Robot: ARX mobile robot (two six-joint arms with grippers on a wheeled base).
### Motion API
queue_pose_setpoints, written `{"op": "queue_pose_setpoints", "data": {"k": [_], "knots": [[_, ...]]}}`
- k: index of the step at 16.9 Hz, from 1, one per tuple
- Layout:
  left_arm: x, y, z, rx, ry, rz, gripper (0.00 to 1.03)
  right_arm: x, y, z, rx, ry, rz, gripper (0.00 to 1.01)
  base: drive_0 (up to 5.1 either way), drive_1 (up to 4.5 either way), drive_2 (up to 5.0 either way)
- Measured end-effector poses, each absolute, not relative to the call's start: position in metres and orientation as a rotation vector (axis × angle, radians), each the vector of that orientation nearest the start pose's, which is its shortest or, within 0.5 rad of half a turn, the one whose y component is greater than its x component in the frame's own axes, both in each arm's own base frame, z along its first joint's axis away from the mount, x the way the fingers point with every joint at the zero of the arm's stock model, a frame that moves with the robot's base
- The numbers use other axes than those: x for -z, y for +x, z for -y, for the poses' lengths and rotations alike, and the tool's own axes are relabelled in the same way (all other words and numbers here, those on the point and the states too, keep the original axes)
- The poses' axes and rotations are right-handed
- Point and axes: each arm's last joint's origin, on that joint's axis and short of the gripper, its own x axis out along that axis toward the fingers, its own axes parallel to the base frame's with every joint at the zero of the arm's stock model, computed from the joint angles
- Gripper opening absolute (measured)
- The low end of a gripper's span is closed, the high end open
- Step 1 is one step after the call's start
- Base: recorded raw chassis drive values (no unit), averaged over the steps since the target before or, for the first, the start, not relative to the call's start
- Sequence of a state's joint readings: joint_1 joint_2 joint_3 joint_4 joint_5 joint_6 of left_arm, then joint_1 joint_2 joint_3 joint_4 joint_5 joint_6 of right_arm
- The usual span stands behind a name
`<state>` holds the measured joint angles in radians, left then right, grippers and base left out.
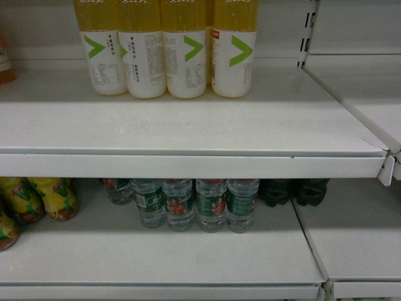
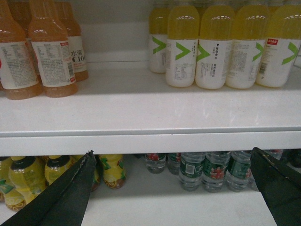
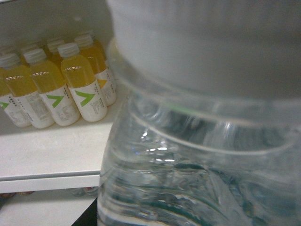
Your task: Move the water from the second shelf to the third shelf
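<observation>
A clear ribbed water bottle (image 3: pixel 197 155) with a pale cap fills the right wrist view, very close to the camera. My right gripper (image 3: pixel 183 221) is shut on it, and only a dark sliver of one finger (image 3: pixel 88 217) shows at the bottom. The bottle is held in front of the upper shelf (image 3: pixel 47 155), to the right of the yellow bottles. Several more green-labelled water bottles (image 1: pixel 195 204) stand on the lower shelf (image 1: pixel 163 263). My left gripper (image 2: pixel 171 155) is open and empty, facing the lower shelf's opening. Neither gripper shows in the head view.
Yellow drink bottles with green chevrons (image 1: pixel 166 50) stand at the back left of the upper shelf (image 1: pixel 263 119). Orange drink bottles (image 2: pixel 51 52) stand further left. Yellow juice bottles (image 1: pixel 37 197) and dark cola bottles (image 1: pixel 294 191) flank the water below. A second shelf bay (image 1: pixel 363 100) adjoins on the right.
</observation>
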<state>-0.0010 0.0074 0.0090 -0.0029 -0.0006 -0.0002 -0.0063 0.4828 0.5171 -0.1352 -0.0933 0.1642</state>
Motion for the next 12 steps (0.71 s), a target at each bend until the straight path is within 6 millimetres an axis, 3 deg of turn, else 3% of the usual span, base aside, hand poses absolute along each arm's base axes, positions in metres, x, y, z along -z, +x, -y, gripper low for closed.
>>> {"op": "queue_pose_setpoints", "data": {"k": [3,12], "knots": [[-0.1657,0.0976,0.0001,0.0,0.0,-0.001,0.98,-0.2847,0.1251,-0.0019,-0.078,0.169,-0.107,0.43,0.0,0.0,0.0],[-0.1658,0.0976,0.0001,0.0,0.0,-0.001,0.98,-0.2847,0.125,-0.0017,-0.072,0.169,-0.107,0.43,-4.6,2.41,2.4]]}}
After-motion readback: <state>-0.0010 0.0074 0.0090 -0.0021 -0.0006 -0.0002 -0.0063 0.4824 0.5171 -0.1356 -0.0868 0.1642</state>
